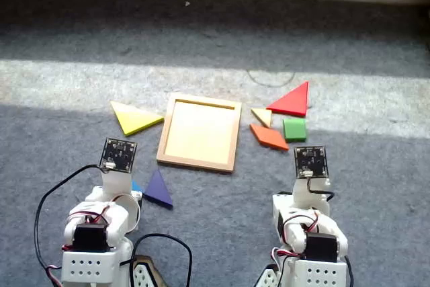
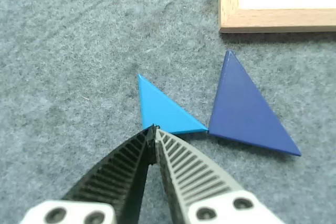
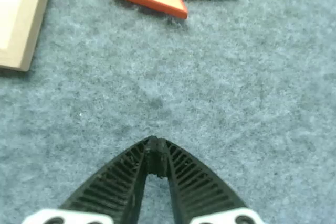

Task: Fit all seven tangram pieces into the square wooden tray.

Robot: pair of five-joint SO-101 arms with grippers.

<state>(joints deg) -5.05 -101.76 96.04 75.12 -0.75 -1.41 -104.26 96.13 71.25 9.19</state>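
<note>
Grey felt-like carpet (image 1: 201,45) carries everything. From the high view I count seven flat tangram pieces, all lying outside the square wooden tray (image 1: 195,161). On my left arm's side are three: a large yellow triangle (image 1: 134,119), a dark blue triangle (image 1: 158,188) and a sliver of light blue triangle (image 1: 137,186) behind the arm. On the right arm's side are four: a large red triangle (image 1: 292,101), a small pale yellow triangle (image 1: 263,116), a green square (image 1: 294,129) and an orange parallelogram (image 1: 269,137). The left wrist view shows the whole light blue triangle, one corner touching the dark blue triangle. The left gripper (image 2: 153,129) has its ribbed jaws pressed together, holding nothing, its tip at that triangle's edge. The right wrist view shows the right gripper (image 3: 153,142) likewise closed on nothing, over carpet.
</note>
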